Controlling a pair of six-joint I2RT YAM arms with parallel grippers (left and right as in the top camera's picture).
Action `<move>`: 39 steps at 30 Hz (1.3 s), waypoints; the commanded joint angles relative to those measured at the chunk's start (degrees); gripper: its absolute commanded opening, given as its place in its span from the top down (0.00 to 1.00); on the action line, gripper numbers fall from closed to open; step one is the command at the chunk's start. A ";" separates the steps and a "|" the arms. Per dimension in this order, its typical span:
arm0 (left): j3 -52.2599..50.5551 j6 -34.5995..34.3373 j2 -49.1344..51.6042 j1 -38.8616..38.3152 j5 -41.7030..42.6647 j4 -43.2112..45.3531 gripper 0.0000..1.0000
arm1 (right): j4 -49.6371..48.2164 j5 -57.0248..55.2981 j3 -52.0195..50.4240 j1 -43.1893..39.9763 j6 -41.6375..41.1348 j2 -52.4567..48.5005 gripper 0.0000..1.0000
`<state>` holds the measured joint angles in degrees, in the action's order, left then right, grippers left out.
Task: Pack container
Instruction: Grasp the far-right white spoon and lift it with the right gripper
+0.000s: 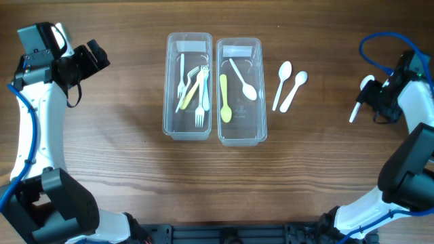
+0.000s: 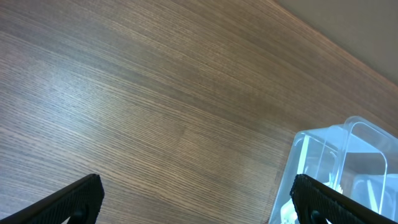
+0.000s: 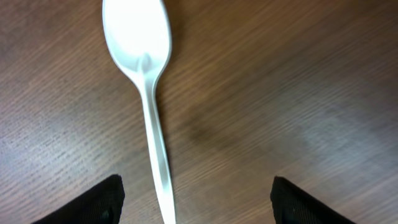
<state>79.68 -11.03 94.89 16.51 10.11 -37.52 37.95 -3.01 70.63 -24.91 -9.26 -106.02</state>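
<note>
Two containers (image 1: pixel 187 129) (side by side); three white spoons (image 1: pixel 280 87) outside.

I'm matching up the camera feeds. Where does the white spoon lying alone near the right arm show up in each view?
Overhead: the spoon is at the far right at mid-height, tilted, apart from everything else.
Left wrist: not in it.
Right wrist: the spoon is left of centre, bowl at the top, its handle running down between the fingers of the open right gripper.
Shared landmark: the wooden table, seen in all three views.
</note>
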 commanded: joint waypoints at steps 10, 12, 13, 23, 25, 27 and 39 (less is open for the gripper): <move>1.14 -0.31 -1.46 0.24 0.04 -0.02 0.00 | -7.85 3.37 -5.51 0.35 6.49 -6.05 0.33; 1.14 -0.28 -1.46 0.24 0.04 -0.02 0.00 | -8.15 3.54 -5.51 0.35 6.49 -7.58 0.32; 1.14 -0.28 -1.46 0.24 0.04 -0.02 0.00 | -8.44 4.00 -5.51 0.35 6.58 -8.44 0.32; 1.14 -0.28 -1.46 0.24 0.04 -0.02 0.00 | -11.65 5.99 -4.20 2.21 7.52 -9.62 0.38; 1.14 -0.28 -1.46 0.24 0.04 -0.02 0.00 | -11.80 6.14 -4.15 3.02 7.56 -9.62 0.45; 1.14 -0.28 -1.46 0.24 0.04 -0.02 0.00 | -11.65 6.36 -4.15 3.93 7.56 -9.62 0.62; 1.14 -0.28 -1.46 0.24 0.04 -0.02 0.00 | -1.09 4.22 7.06 5.88 6.21 -7.48 0.96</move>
<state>79.68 -11.03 94.89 16.53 10.09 -37.52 35.03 1.48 72.82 -19.55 -2.31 -113.45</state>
